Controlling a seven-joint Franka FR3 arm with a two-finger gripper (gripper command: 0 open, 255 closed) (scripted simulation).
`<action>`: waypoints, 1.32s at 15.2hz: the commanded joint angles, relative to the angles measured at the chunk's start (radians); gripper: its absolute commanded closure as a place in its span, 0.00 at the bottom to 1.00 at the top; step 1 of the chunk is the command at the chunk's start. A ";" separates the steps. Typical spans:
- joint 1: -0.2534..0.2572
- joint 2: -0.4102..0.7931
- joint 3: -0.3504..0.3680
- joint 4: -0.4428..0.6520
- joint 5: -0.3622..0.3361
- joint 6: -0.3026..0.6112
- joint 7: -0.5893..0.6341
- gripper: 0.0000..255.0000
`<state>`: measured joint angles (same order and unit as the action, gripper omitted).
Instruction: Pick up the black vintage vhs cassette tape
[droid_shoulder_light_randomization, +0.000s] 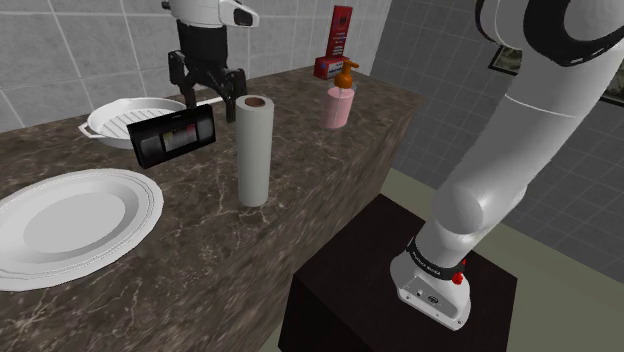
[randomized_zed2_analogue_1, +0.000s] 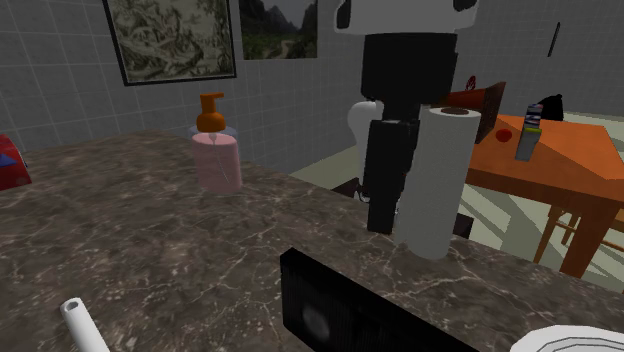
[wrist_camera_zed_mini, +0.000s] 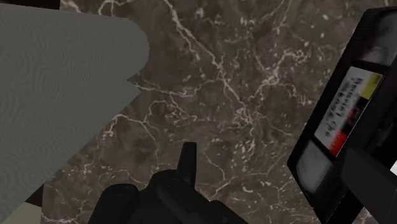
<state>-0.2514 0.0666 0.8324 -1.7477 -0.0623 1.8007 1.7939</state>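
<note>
Tabletop (droid_shoulder_light_randomization: 330, 175): dark veined stone. A white roll (droid_shoulder_light_randomization: 254, 150) stands upright on it near the front edge and serves as reference.

Cassette (droid_shoulder_light_randomization: 172, 135): black, standing on its long edge on the tabletop, to the shoulder view's left of the roll, near it but apart. Its broad face with two grey windows is turned toward the shoulder camera. In the wrist view its label shows white with a yellow and a red patch.

Pincer (droid_shoulder_light_randomization: 208, 105): hangs above the tabletop, left of the roll's top in the shoulder view, just above and behind the cassette. Its jaws stand spread apart and nothing is clasped. In the wrist view one finger (wrist_camera_zed_mini: 372, 184) overlaps the cassette's edge and the cassette lies off to that side, not in the gap. Whether that finger touches it cannot be determined.

Other items, by the roll in the shoulder view:
- white plate (droid_shoulder_light_randomization: 70, 220), left of it and nearer the camera;
- white ribbed dish (droid_shoulder_light_randomization: 110, 118), left of it, beyond the cassette;
- pink dispenser (droid_shoulder_light_randomization: 339, 105) with orange pump, right of it and farther back;
- red box (droid_shoulder_light_randomization: 336, 50), beyond the dispenser.
</note>
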 joint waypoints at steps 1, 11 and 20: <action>0.038 0.130 0.009 0.104 -0.093 -0.019 0.145 0.00; 0.193 0.398 -0.075 0.342 -0.247 -0.045 0.396 0.00; 0.183 0.399 -0.078 0.291 -0.250 0.005 0.400 1.00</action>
<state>-0.0681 0.4655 0.7548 -1.4557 -0.3119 1.8047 2.1940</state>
